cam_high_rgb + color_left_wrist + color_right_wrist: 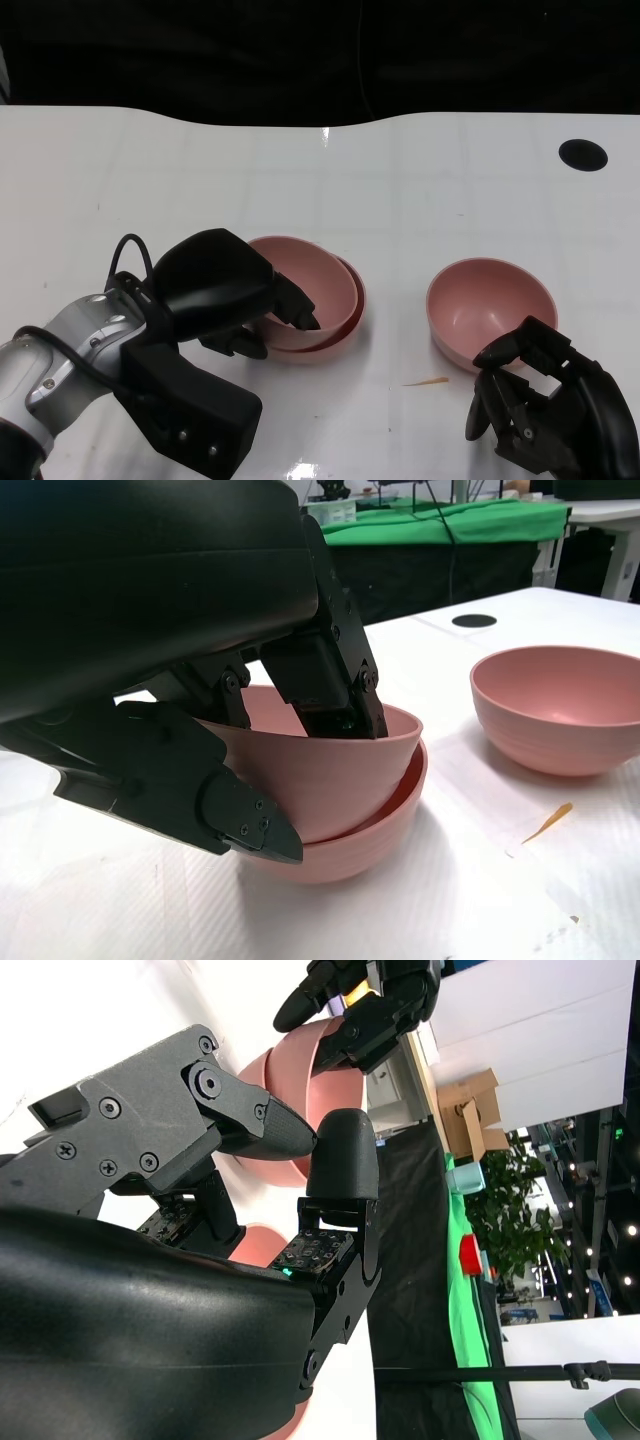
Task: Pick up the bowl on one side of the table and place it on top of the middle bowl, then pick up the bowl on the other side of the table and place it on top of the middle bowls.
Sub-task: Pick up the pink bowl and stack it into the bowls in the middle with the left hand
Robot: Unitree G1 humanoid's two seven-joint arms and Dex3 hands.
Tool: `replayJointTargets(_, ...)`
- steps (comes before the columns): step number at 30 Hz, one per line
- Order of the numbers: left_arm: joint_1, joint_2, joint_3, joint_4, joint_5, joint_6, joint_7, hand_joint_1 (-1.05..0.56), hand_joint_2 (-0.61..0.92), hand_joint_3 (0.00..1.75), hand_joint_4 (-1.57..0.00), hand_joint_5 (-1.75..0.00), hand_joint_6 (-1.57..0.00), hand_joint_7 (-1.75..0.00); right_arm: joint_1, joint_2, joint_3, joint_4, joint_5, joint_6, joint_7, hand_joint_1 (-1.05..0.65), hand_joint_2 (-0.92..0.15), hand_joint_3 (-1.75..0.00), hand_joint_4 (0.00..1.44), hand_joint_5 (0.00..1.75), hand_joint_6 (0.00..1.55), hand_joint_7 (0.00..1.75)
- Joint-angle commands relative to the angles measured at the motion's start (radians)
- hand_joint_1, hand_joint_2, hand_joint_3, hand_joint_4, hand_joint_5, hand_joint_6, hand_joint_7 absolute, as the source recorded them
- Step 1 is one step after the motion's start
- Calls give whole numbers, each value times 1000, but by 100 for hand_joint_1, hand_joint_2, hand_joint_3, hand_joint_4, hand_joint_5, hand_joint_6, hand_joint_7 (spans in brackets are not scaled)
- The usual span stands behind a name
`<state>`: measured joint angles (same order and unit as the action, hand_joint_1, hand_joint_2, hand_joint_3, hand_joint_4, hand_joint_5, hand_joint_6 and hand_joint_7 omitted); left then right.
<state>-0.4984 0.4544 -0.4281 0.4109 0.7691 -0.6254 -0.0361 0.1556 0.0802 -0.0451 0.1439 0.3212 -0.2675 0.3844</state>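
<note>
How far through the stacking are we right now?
About halfway. The left hand grips the upper bowl, which sits tilted in the middle bowl and is not yet released. The side bowl stands alone on the table, with the right hand beside it, fingers closed, holding nothing.

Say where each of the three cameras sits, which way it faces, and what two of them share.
Head view: high, looking down at the table; both hands show, the left hand gripping the upper bowl.
Left wrist view: low behind the left hand, facing the stacked bowls.
Right wrist view: behind the right hand, turned sideways.
Head and left wrist views share the lone bowl.
</note>
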Motion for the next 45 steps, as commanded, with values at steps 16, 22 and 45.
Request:
replayJointTargets(16, -28, -8, -17, 47, 24, -35, 80, -22, 92, 19, -83, -113, -122, -8, 4, -6, -5, -5, 3, -1, -5, -11, -66, -88, 87, 164, 81, 132)
replayJointTargets(22, -32, -11, -20, 51, 14, -34, 73, -24, 92, 20, -82, -115, -121, -10, 4, -7, -3, -8, 0, 2, -7, -10, -66, -87, 87, 163, 82, 133)
replayJointTargets(45, -10, -15, -12, 36, -6, -18, 85, -28, 92, 11, -97, -46, -112, -12, 4, -5, -4, -4, 13, -2, 6, -9, -69, -83, 87, 161, 82, 130)
